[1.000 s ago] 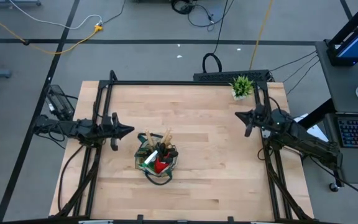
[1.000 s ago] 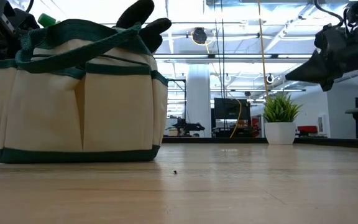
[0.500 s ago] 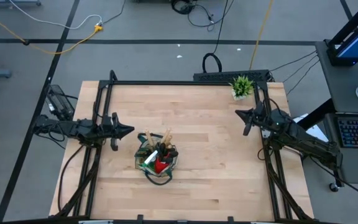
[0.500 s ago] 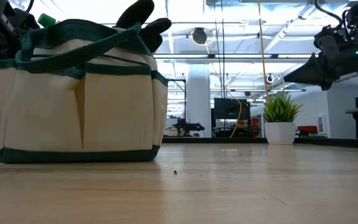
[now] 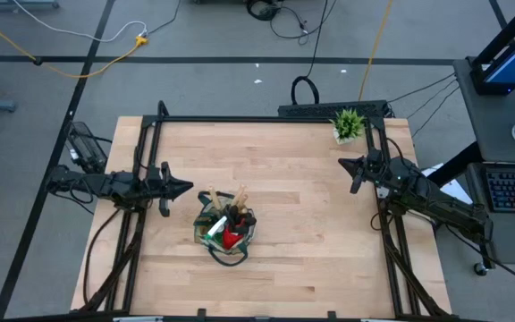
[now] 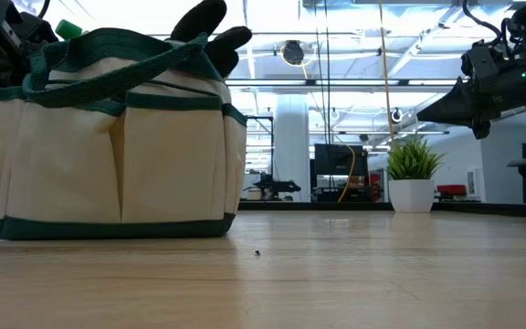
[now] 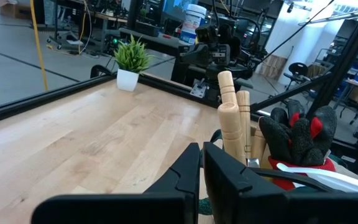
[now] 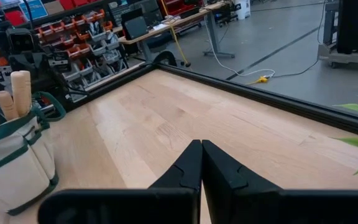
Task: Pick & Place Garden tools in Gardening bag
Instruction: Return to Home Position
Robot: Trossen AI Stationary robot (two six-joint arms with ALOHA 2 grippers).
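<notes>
We judge packing finished: the gardening bag (image 6: 117, 164) stands left of the table (image 5: 311, 233) centre, wooden tool handles (image 7: 227, 118) and glove (image 7: 297, 134) inside. Our left gripper (image 7: 202, 147) and right gripper (image 8: 202, 143) hover closed, empty, at opposite sides.

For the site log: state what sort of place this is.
Probably a robotics lab or workshop: shelves of parts bins, loose cables across a bare grey floor, and a desk with a keyboard beside the table.
</notes>
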